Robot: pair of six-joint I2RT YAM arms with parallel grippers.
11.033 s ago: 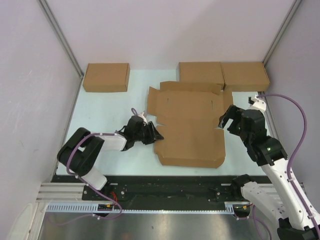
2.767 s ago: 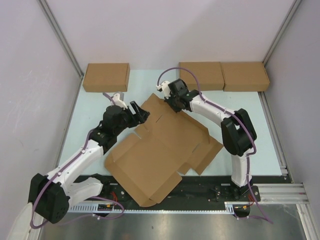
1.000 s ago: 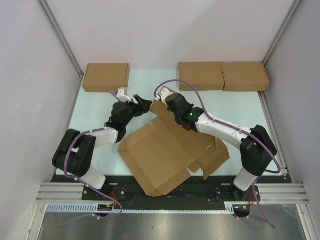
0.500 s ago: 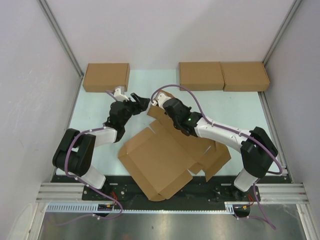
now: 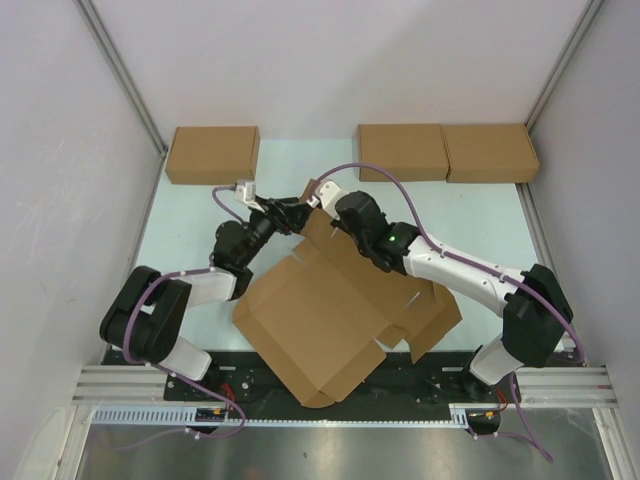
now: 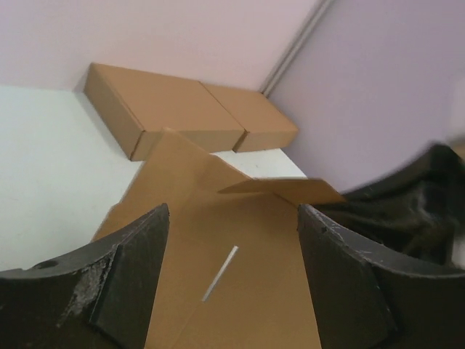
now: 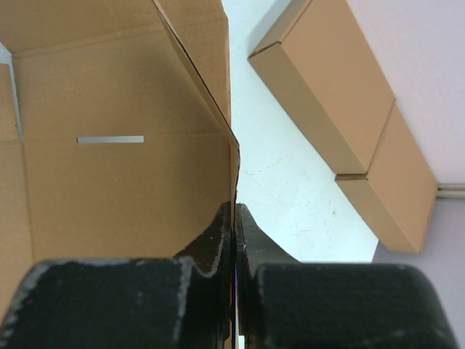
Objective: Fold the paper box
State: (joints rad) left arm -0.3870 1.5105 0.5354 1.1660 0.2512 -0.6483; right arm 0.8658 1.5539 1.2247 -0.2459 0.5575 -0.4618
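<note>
One corner of the plain brown corrugated-cardboard paper box point(image 5: 320, 310) has been closed in on: right fingers point(image 7: 234, 225) pinched on its raised flap point(image 7: 207, 58), left fingers point(image 5: 288, 212) spread alongside, ready for folding.

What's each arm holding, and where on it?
The right gripper is shut on the paper box, pinching the edge of a raised flap. The left gripper is open, holding nothing.

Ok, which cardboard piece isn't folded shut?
The paper box in the middle, pinched by the right pincer; the three boxes at the far edge are closed.
</note>
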